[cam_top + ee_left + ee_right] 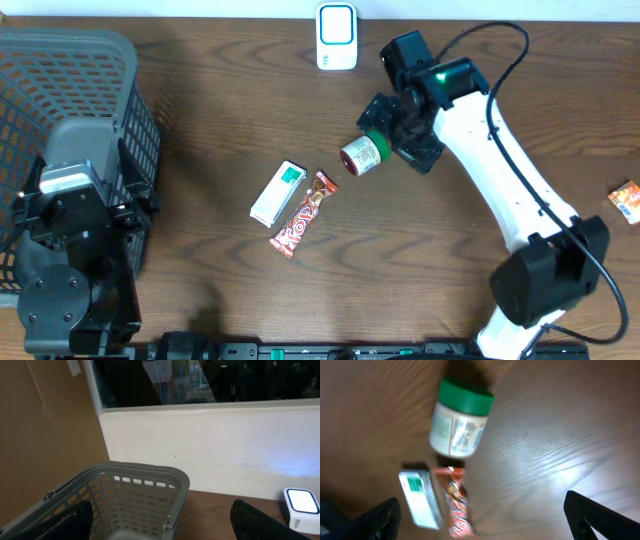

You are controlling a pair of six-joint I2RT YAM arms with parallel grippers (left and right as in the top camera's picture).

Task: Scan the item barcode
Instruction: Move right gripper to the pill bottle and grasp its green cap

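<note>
Green-lidded jar (360, 155) lies on side near tabletop (200, 120) centre, just at 8 o'clock of right tool (481, 498). Tool spread wide, empty.
Left tool (162, 510) also wide, empty, by basket (90, 90) at 9 o'clock.
Risk: round jar rolls if one finger lands first; barcode may face away from scanner (336, 36) at jar's 12 o'clock.
Candy bar (302, 213) tip near jar at 7 o'clock, box (278, 192) beside it: may snag.
Orange packet (626, 199) at 3 o'clock, well apart.
</note>
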